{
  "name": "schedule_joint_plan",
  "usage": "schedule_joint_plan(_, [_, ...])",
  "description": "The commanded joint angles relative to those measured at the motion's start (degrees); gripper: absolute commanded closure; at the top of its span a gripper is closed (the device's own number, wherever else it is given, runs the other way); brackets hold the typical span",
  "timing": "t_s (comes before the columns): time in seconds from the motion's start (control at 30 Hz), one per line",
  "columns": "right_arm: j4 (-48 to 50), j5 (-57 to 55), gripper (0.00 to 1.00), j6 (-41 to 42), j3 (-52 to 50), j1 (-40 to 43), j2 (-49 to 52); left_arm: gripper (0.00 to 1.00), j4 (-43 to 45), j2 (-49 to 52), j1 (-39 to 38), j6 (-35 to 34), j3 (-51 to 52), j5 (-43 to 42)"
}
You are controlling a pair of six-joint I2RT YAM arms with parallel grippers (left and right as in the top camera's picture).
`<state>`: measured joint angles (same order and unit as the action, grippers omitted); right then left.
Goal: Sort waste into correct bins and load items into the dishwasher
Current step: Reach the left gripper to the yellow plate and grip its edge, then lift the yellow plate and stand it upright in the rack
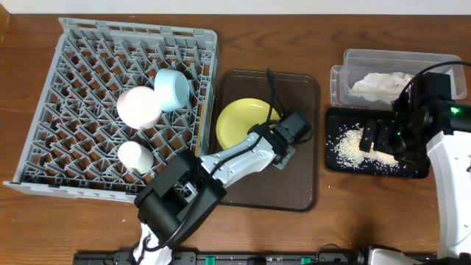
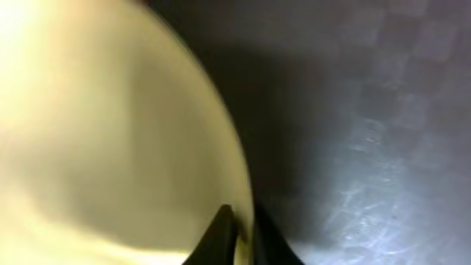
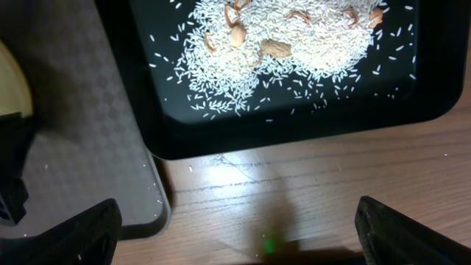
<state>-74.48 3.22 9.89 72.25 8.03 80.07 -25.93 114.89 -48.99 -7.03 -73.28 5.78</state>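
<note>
- Overhead: the dish rack (image 1: 132, 29) fills the left end of the bench (image 1: 368, 221) and holds the blue bowl (image 1: 173, 88) and the white bowl (image 1: 138, 105).
- The plate (image 1: 239, 118) lies on the brown tray (image 1: 294, 184) at mid-bench, with the left gripper (image 1: 270, 132) at its right edge.
- At the far right corner the napkin (image 1: 379, 82) sits in the clear tub (image 1: 353, 53). The rice (image 1: 349, 147) lies in the black tray (image 1: 412, 168), just in front of the tub, under the right gripper (image 1: 375, 138).
- Left wrist: the left gripper (image 2: 243, 235) is pinched onto the rim of the plate (image 2: 110, 132).
- The step in hand looks like loading the plate. The next move calls for a lift clear of the tray's lip, then a carry left to stand the plate between the rack's pegs.
- Right wrist: the right gripper (image 3: 235, 235) is spread wide and holds nothing, above bare bench beside the black tray (image 3: 294, 125) and its rice (image 3: 294, 44).
</note>
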Motion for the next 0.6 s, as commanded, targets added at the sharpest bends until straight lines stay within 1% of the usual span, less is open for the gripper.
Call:
schedule_joint_plan(0.0, [0.0, 0.3, 0.01, 0.3, 0.4, 0.6, -0.6, 0.94, -1.9, 3.2, 0.0, -0.1, 0.9, 1.6])
schedule_joint_plan(0.17, [-0.1, 0.3, 0.01, 0.3, 0.4, 0.6, -0.6, 0.94, -2.1, 3.0, -1.5, -0.1, 0.5, 1.6])
schedule_joint_plan(0.27, [-0.1, 0.3, 0.01, 0.3, 0.4, 0.6, -0.6, 0.94, -3.7, 1.4, -2.5, -0.1, -0.8, 1.6])
schedule_joint_plan(0.4, [-0.1, 0.3, 0.01, 0.3, 0.4, 0.6, -0.6, 0.94, -5.3, -3.9, -2.6, -0.1, -1.3, 1.1])
schedule_joint_plan(0.57, [-0.1, 0.3, 0.01, 0.3, 0.4, 0.6, -0.6, 0.94, -5.3, -13.1, -2.6, -0.1, -1.3, 0.6])
